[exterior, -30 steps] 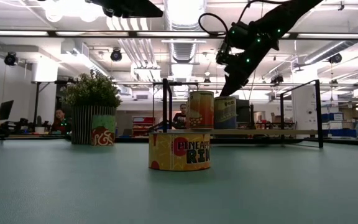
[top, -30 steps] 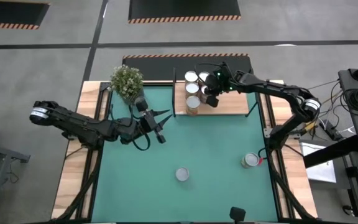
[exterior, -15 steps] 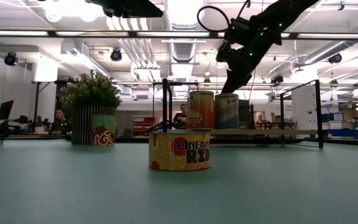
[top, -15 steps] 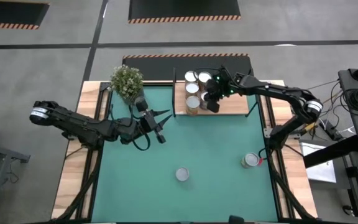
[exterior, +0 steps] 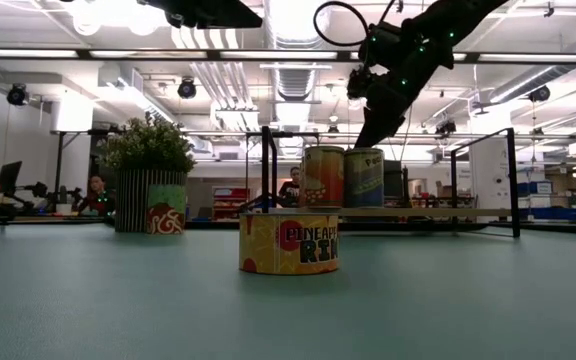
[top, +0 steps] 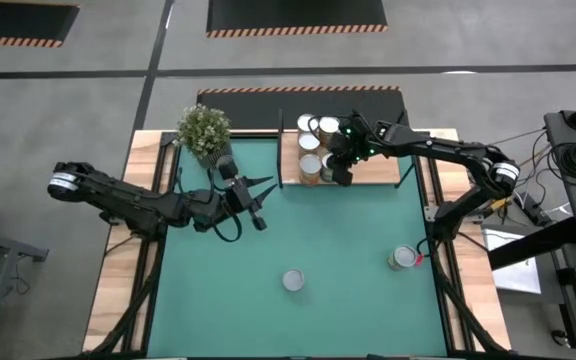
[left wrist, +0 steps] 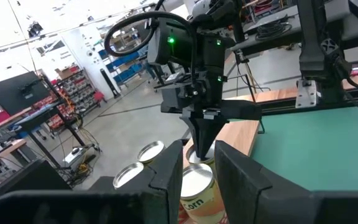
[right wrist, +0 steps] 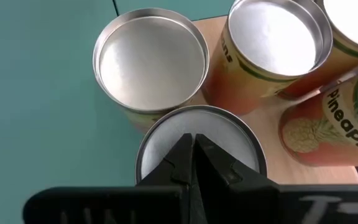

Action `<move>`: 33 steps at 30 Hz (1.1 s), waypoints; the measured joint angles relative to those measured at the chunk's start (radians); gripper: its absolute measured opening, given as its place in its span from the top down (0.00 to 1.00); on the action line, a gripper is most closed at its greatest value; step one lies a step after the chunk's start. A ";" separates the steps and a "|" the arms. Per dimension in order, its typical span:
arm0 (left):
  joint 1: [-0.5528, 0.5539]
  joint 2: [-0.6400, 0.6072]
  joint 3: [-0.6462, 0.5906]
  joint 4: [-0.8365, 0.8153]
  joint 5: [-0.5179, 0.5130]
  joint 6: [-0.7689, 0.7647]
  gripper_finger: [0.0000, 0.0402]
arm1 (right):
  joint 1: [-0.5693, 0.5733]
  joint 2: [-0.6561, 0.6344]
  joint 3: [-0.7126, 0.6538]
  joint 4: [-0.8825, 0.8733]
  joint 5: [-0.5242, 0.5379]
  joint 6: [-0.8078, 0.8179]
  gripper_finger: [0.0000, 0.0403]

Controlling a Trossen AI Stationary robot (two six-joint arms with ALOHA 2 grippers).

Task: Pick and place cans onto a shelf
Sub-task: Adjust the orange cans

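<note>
two small cylindrical tins with silvery tops are not yet shelved and sit out on the big green mat (top: pixel 338 240): one upright near the front middle (top: pixel 292 281), with an orange-yellow pineapple label in the low view (exterior: pixel 288 242), and one toward the right edge (top: pixel 402 258). the rest stand clustered on the flat light-wood shelf with thin black frame edges (top: pixel 383 172) at the far side. the right gripper (top: pixel 340 172) hangs at a slant above one of those shelved tins (right wrist: pixel 201 138), dark fingers pinched fully together and holding nothing, tip pointing down at the round lid. the left gripper (top: pixel 258 208) hovers over the mat left of centre, fingers only a little apart, empty as far as i can see. what matters next imo: both loose tins lie toward the front, well away from the shelf. the right-edge one is on the right arm's side, and the middle one looks closer to the left gripper. both seem to stand upright, so a top-down or side grab should work.
</note>
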 joint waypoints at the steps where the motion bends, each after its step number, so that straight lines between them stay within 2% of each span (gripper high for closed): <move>1: 0.000 0.000 0.000 0.000 0.000 0.000 0.81 | 0.000 0.000 0.000 -0.004 0.004 0.001 0.98; 26: 0.000 0.000 0.000 0.000 0.000 -0.002 0.81 | 0.004 -0.036 0.030 0.002 0.030 0.000 0.98; 31: 0.000 0.000 0.000 0.000 0.000 -0.003 0.81 | -0.011 -0.037 0.034 0.062 0.147 -0.012 0.98; 33: 0.000 0.000 0.001 0.000 0.000 0.005 0.81 | -0.027 -0.025 0.057 0.071 0.161 -0.014 0.98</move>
